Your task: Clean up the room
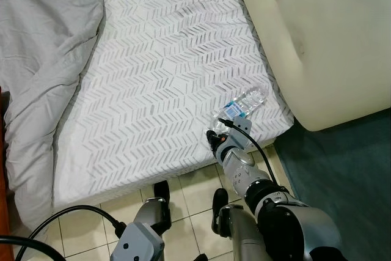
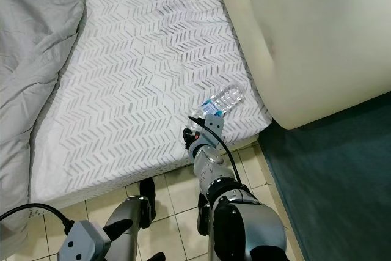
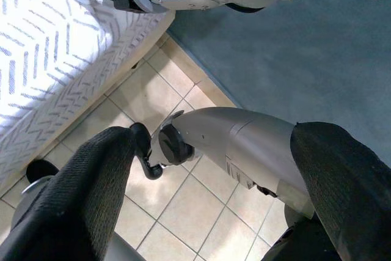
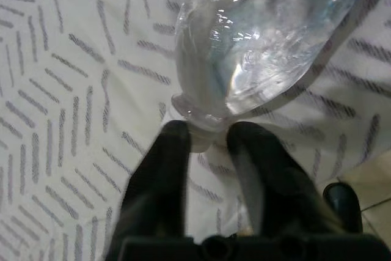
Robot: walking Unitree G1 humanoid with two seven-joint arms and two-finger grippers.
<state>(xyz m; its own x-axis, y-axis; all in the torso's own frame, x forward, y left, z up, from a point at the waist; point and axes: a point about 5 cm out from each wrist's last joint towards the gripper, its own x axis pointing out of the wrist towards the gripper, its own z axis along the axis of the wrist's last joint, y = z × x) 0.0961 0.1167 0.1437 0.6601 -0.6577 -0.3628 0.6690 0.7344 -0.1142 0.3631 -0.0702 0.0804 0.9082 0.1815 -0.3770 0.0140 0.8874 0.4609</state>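
The bottle is clear, glossy plastic with bright glints and a paper-like label. The bed sheet is matt woven cloth printed with grey chevrons; the duvet at nine o'clock is soft, creased grey fabric. The right tool has matt black fingers; the arms are brushed silver metal. The floor is smooth, faintly shiny tile, beside a matt teal carpet.

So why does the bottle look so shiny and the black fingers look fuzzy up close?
In the right wrist view, light bounces off the clear plastic bottle, making bright white glints, and the right gripper fingers sit so near the lens that they blur. In the left eye view the bottle looks sharper on the striped bed sheet. In the left wrist view the black fingers are big and soft-edged too.
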